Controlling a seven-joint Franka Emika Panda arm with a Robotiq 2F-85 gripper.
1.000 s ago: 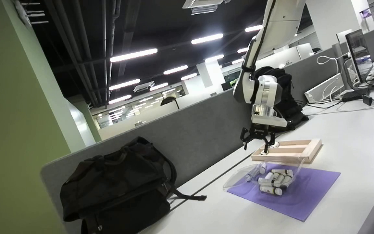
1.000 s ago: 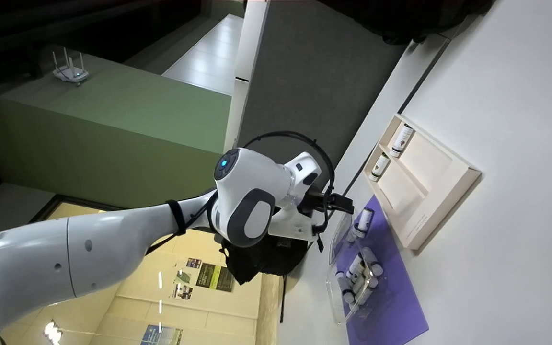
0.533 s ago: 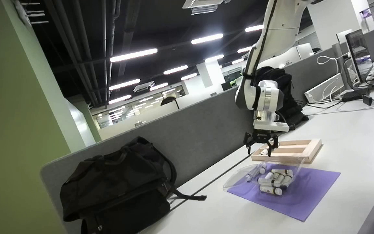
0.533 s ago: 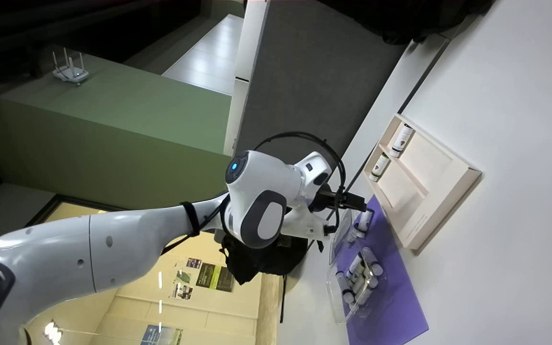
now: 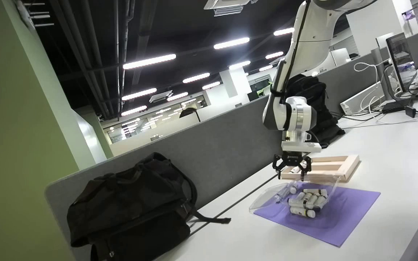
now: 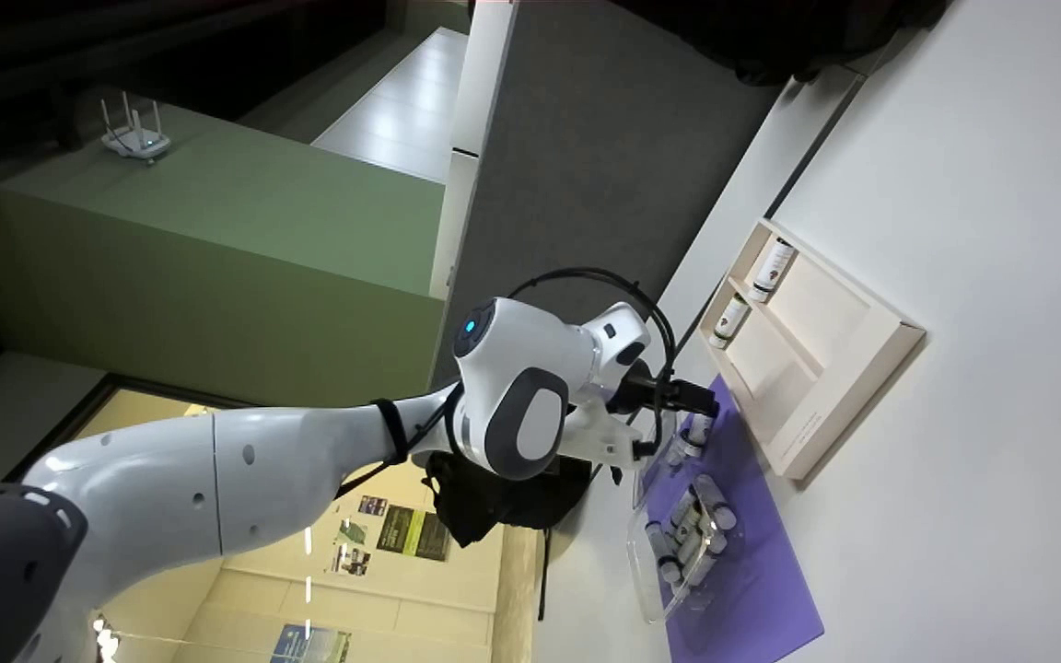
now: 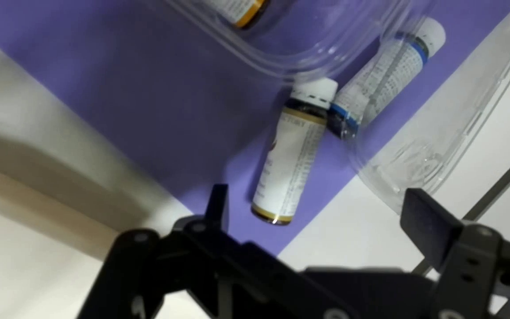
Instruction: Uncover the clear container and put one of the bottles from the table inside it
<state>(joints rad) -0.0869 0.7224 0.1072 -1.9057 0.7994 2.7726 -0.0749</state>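
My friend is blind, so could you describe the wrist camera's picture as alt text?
An open black robot gripper hangs near a gold-banded bottle lying on a purple mat. Beside that, a blue-banded bottle shows partly through a clear plastic flap; at the top edge, another bottle lies in a clear container.

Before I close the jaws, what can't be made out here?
Clear container and a bottle inside it, wrist view: cut off by the top edge.
Wooden tray, wrist view: blurred and cut off by the left edge.
How many bottles the container holds, both exterior views: they overlap.
Loose bottle, an exterior view: one end hidden behind the open jaws.
Label print on the tray's bottles, an exterior view: too small to read.
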